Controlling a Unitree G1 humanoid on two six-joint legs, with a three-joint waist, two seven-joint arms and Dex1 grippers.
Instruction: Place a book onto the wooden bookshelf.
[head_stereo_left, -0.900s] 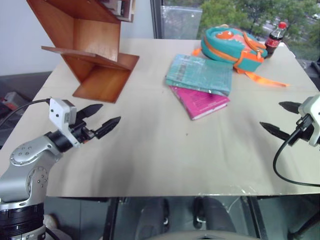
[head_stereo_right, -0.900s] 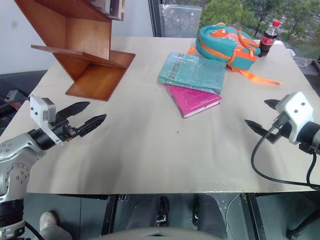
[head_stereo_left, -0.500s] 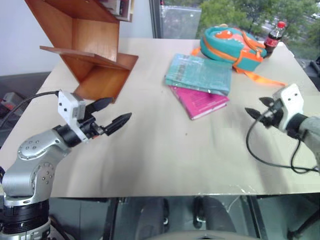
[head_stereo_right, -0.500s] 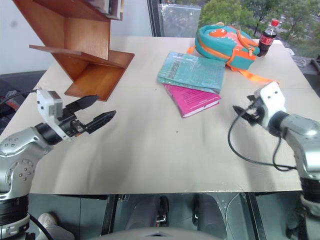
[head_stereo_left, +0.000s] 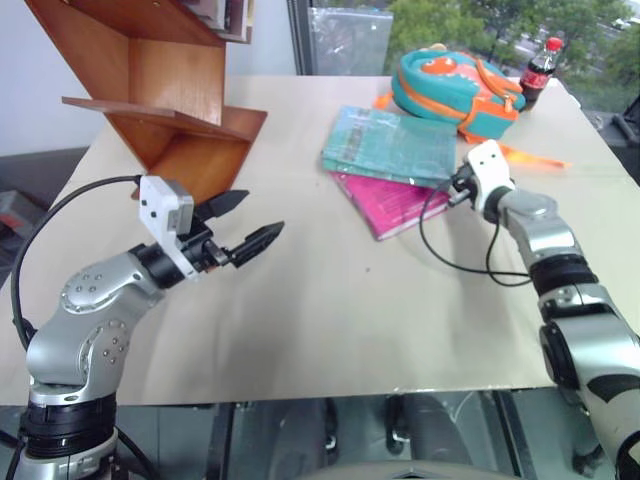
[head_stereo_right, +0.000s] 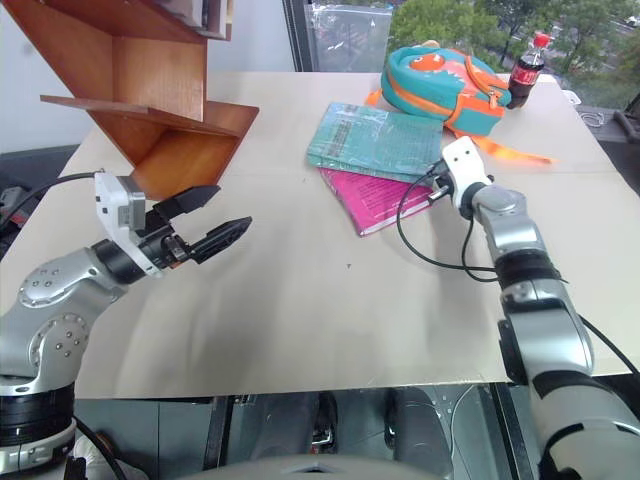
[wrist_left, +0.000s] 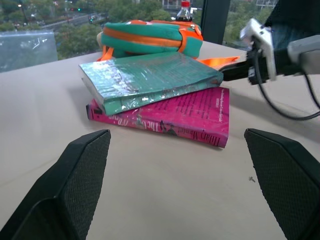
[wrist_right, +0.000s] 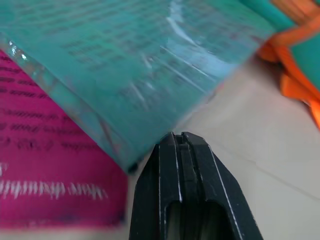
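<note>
Nearest to me, my left pincer (head_stereo_left: 248, 223) hung above the bare near side of the bench (head_stereo_left: 330, 330) with its two black fingers spread wide and nothing between them, aimed across toward the books. Further out, my right pincer (wrist_right: 179, 142) was pressed fully shut with nothing in it, its tip just at the near corner of the book (head_stereo_left: 392, 146), so close that I could not tell whether it was touching. That teal-green book lay flat on the pink book (head_stereo_left: 398, 203), overhanging it, near the middle of the bench and well apart from the wooden bookshelf (head_stereo_left: 160, 90) at the far left. I judged the book to be stiff and fairly heavy for a two-finger grip: thick, broad, and with a glossy cover that would likely slide between smooth fingers. Pinched at one corner it would probably sag and twist, so I reckoned the better hold was across the thickness at the overhanging edge, toward the middle of a long side, where a finger could get underneath; the closed right pincer looked suited to nudging or levering that corner rather than grasping it. By my count there were two books, one bookshelf, one teal and orange bag (head_stereo_left: 458, 85) behind the books, and one red-capped cola bottle (head_stereo_left: 538, 66) at the far right edge.
</note>
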